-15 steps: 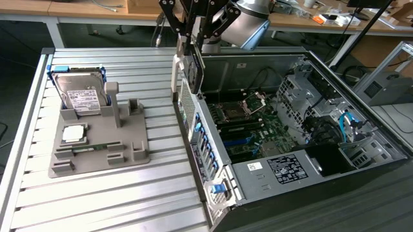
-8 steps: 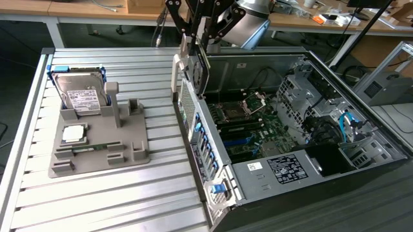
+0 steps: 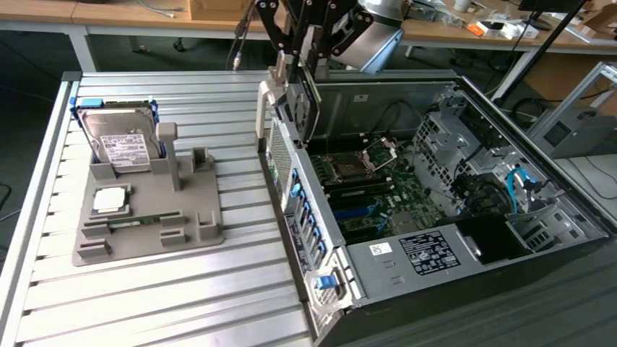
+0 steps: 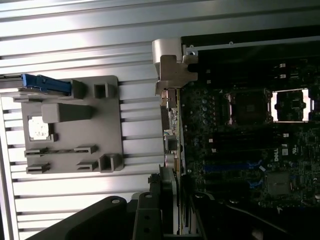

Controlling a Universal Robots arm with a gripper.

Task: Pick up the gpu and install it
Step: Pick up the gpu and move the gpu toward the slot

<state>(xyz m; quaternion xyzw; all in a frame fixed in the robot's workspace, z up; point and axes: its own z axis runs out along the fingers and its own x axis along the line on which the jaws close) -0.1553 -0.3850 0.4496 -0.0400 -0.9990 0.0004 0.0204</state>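
The gpu (image 3: pixel 310 101), a thin dark card with a silver bracket (image 3: pixel 274 87) at one end, hangs on edge in the air with my gripper (image 3: pixel 300 59) shut on its upper edge. It is over the open computer case (image 3: pixel 311 238), just inside the perforated rear wall and at the case's far end. The motherboard (image 3: pixel 378 194) lies below it, towards the exterior view's right. In the wrist view the gpu (image 4: pixel 174 135) shows edge-on, running out from my gripper (image 4: pixel 175 205) along the case wall, and its bracket (image 4: pixel 169 67) is at the far end.
A grey holder tray (image 3: pixel 198 235) sits on the slatted table at the exterior view's left. It carries a silver hard drive (image 3: pixel 121 142) in a blue frame, a square chip (image 3: pixel 110 199) and a slim green memory stick (image 3: pixel 144 219). Cables and a drive cage crowd the case's right side.
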